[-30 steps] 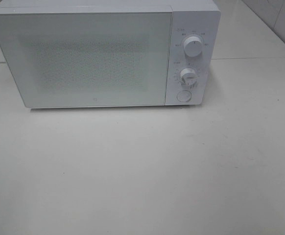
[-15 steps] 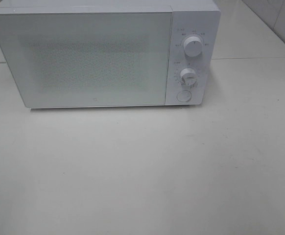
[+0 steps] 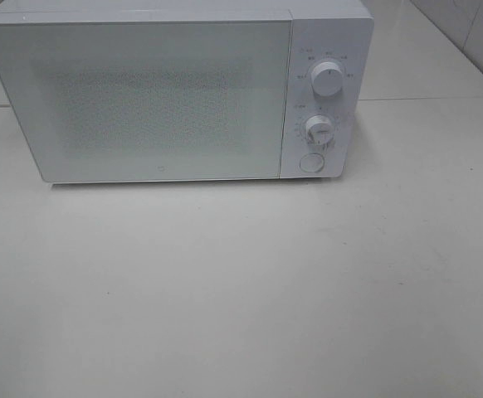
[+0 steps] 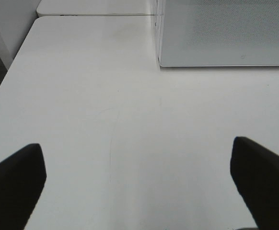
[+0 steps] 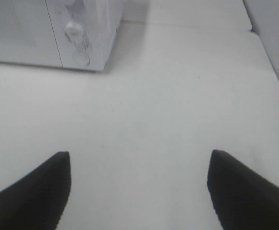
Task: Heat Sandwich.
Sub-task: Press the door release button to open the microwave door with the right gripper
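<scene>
Exterior high gives you a white microwave (image 3: 158, 99) standing at the back of the pale table (image 3: 241, 290), its door (image 3: 142, 50) closed. On the wrist views your left gripper (image 4: 137, 160) and right gripper (image 5: 139, 158) each hang above the table with jaws spread wide apart and gripping nothing, the left looking toward the door's lower corner, the right toward the control panel (image 5: 79, 33). You cannot tell where the sandwich lies relative to either gripper, since no view shows it.

microwave (image 3: 158, 95) on table (image 3: 241, 290), rear | knobs (image 3: 327, 79) right of door (image 3: 142, 99)
</scene>
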